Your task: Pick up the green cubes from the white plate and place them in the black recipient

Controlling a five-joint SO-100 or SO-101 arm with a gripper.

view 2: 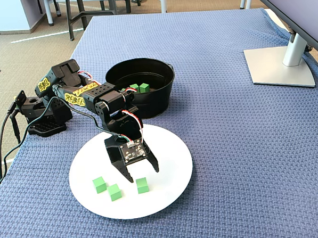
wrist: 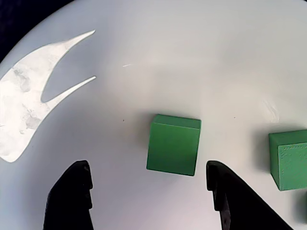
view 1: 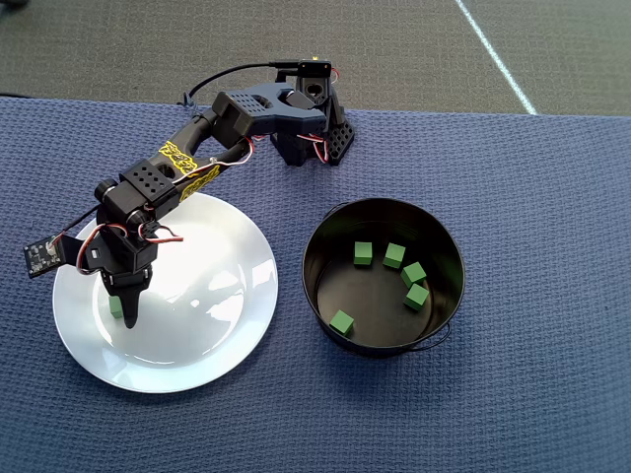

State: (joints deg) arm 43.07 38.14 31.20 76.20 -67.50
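- Green against glossy white: one green cube [wrist: 173, 144] lies on the white plate [wrist: 192, 57] just ahead of my gripper [wrist: 151, 189], lined up with the gap between my spread jaws, touching neither finger.
- My jaws are wide apart and hold nothing.
- A second cube [wrist: 289, 159] sits off to the right of my right finger in the wrist view.
- The fixed view shows three cubes on the plate: one [view 2: 142, 185] below my fingertips, two others [view 2: 100, 184] [view 2: 115, 192] to its left.
- Well away from my jaws, the black recipient [view 1: 325, 236] stands beside the plate on the blue cloth [view 1: 552, 197], with five cubes [view 1: 363, 253] on its floor.
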